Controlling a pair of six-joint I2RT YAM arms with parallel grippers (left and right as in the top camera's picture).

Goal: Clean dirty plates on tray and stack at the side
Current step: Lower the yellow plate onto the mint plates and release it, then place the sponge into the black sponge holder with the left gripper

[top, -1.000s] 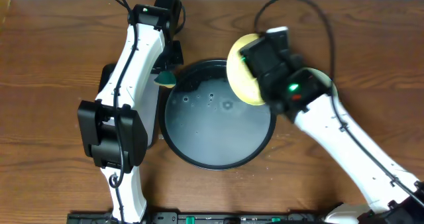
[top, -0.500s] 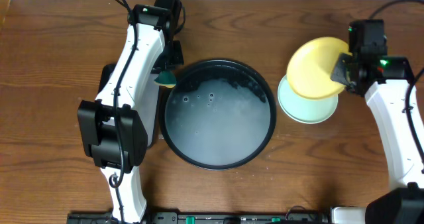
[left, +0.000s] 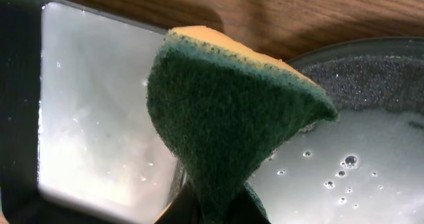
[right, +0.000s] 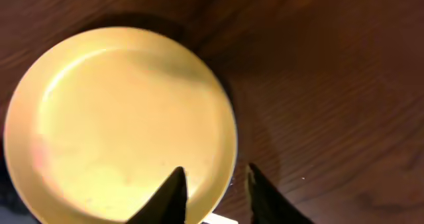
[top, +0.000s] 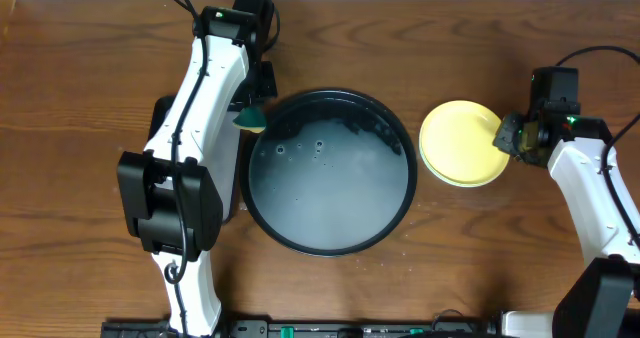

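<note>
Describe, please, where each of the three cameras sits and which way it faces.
Overhead: fixed above the table, looking down on the tray, the yellow plate, the left arm and the right arm.
Left wrist: on the left arm, looking past the sponge in the left gripper at the tray's wet base.
Right wrist: on the right arm, looking down on the yellow plate, the right gripper straddling its rim.
Shared: overhead and right wrist both show the yellow plate; overhead and left wrist, sponge and tray.

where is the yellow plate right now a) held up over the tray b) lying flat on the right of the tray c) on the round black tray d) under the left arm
b, the yellow plate lies flat, off the tray and to its right, with the right end effector at its rim.
</note>
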